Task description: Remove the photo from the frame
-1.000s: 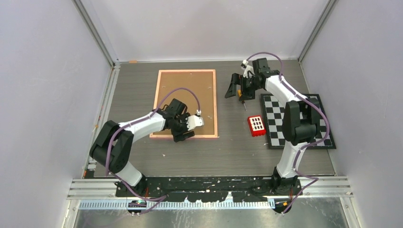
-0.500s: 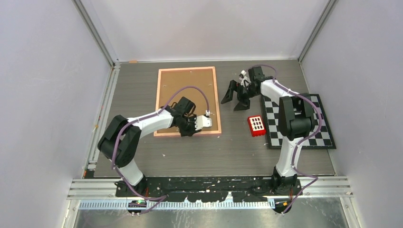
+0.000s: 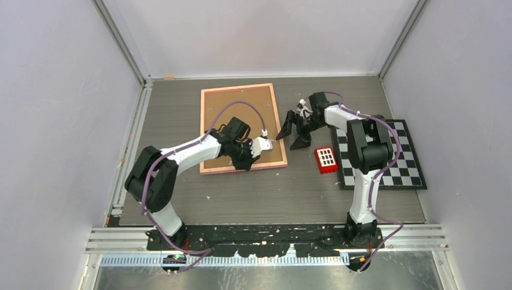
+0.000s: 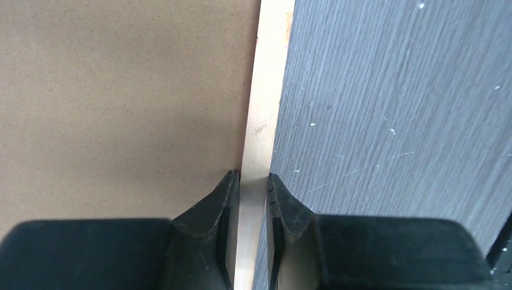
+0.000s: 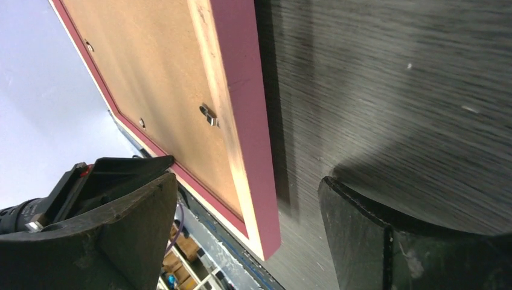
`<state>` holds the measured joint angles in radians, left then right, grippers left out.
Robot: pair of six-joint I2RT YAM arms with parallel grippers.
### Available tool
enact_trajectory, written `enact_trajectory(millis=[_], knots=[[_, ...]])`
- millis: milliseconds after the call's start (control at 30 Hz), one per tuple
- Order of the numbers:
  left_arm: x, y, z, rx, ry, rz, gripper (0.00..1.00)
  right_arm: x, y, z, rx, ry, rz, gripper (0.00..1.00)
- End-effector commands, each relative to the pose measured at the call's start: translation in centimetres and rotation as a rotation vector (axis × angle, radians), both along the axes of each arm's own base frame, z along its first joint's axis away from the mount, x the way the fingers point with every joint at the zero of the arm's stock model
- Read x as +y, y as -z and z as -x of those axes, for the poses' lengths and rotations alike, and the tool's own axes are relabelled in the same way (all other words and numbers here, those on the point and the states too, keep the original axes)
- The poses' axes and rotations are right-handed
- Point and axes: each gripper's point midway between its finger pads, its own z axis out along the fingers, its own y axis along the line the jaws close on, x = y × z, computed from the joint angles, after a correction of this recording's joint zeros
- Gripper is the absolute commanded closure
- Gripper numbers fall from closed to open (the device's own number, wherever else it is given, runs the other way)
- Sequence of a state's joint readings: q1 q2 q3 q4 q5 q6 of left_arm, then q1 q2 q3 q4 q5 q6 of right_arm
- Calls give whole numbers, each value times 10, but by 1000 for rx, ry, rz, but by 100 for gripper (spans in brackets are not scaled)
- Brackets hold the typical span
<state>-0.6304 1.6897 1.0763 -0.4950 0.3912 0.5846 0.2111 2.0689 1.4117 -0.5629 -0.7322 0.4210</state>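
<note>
The frame lies face down on the table, its brown fibreboard back up inside a thin pink border. The photo is hidden. My left gripper is at the frame's near edge, and in the left wrist view it is shut on the pale border strip. My right gripper is open at the frame's right side. In the right wrist view the frame's pink edge runs between the spread fingers, and a small metal clip shows on the back.
A small red block with white squares lies right of the frame's near corner. A black-and-white checkerboard lies at the right under the right arm. Grey walls close the table on three sides.
The frame has turned and slid right, its near right corner now further right. My left gripper moved right with it. My right gripper came down and left to the frame's right edge.
</note>
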Motion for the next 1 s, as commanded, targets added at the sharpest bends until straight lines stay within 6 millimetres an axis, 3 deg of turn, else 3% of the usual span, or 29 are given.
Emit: enact_trajectory(millis=[0,200,433,767,967], knots=[[-21,-58,-12,-32,-65,174,100,9,-11,7,26,-38,-82,11],[-23,-72,-24,-51,-117,215,100,16,-22,11,42,-55,-152,14],[-30,-88,-36,-48,-177,293,100,26,-35,18,78,-81,-260,25],[-34,-101,-32,-72,-153,358,100,35,-26,25,209,-52,-347,31],[-33,-100,-19,-58,-102,364,100,40,-27,19,224,-29,-370,38]])
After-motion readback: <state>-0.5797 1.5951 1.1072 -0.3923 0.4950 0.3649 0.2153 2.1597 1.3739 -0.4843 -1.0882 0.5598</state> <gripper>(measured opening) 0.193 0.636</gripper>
